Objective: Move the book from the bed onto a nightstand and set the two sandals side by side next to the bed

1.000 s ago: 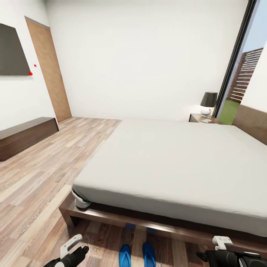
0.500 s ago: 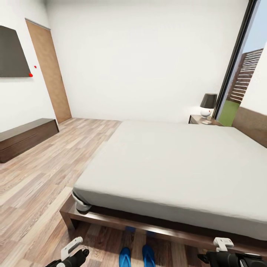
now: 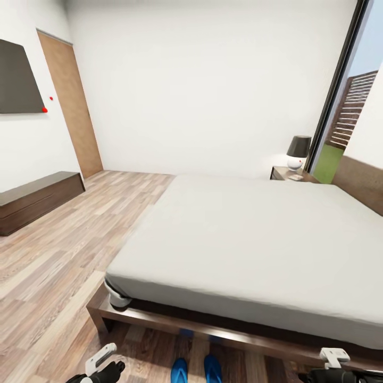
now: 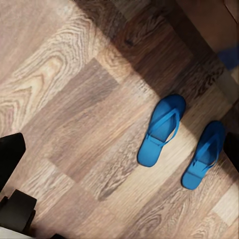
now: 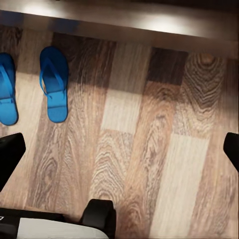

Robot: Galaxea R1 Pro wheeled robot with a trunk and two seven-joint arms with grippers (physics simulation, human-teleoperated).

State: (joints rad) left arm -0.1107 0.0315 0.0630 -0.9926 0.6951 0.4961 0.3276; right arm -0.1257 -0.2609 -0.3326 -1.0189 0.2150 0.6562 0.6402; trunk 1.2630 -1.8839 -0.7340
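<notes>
Below, the two bright blue plastic sandals (image 3: 197, 370) lie side by side on the wood-plank floor (image 3: 58, 255) between both open, empty grippers, touching neither, their toes just short of the bed's dark wooden frame (image 3: 223, 332).

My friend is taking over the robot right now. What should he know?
Left claw: open, holding nothing, low over the floor.
Right claw: open, holding nothing.
The two sandals lie side by side on the wood floor, apart from each other, right beside the long side of the bed. That part looks done.
The bed's mattress top has no book on it. A small flat thing lies on the nightstand beside the lamp, too small to tell if it is the book.
Left to do: check that thing up close.
</notes>
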